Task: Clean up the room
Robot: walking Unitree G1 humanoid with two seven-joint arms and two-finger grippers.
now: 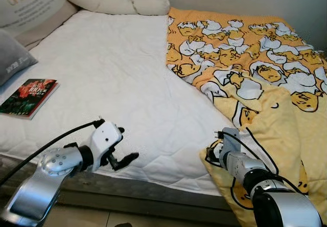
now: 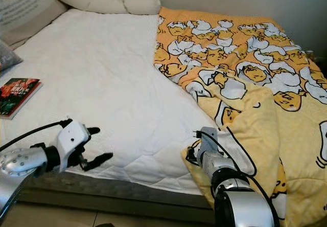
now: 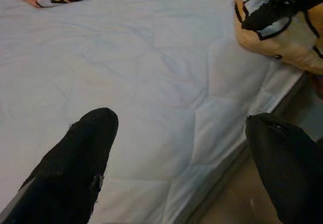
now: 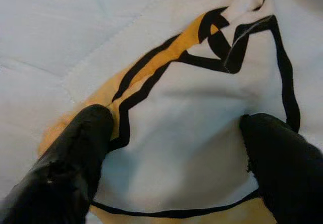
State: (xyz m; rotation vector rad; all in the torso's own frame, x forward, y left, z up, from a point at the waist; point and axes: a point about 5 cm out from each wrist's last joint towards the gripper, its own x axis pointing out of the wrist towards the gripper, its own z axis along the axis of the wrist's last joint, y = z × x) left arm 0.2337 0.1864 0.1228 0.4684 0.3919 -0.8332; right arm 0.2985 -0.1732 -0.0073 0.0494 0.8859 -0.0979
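Note:
A yellow blanket (image 1: 255,68) printed with ducks covers the right half of the bed and hangs over its front edge. The white mattress (image 1: 112,73) lies bare on the left half. My right gripper (image 4: 176,123) is open at the blanket's near left corner (image 1: 212,160), its fingers (image 4: 75,153) straddling a fold of the cloth. My left gripper (image 1: 125,145) hovers open over the mattress's front edge, with nothing between its fingers (image 3: 86,153).
A red and green book (image 1: 29,97) lies on the mattress at the left. A grey pillow (image 1: 13,58), a lettered cushion (image 1: 30,7) and a long cream bolster (image 1: 117,2) sit at the head. The bed frame (image 1: 153,191) runs below.

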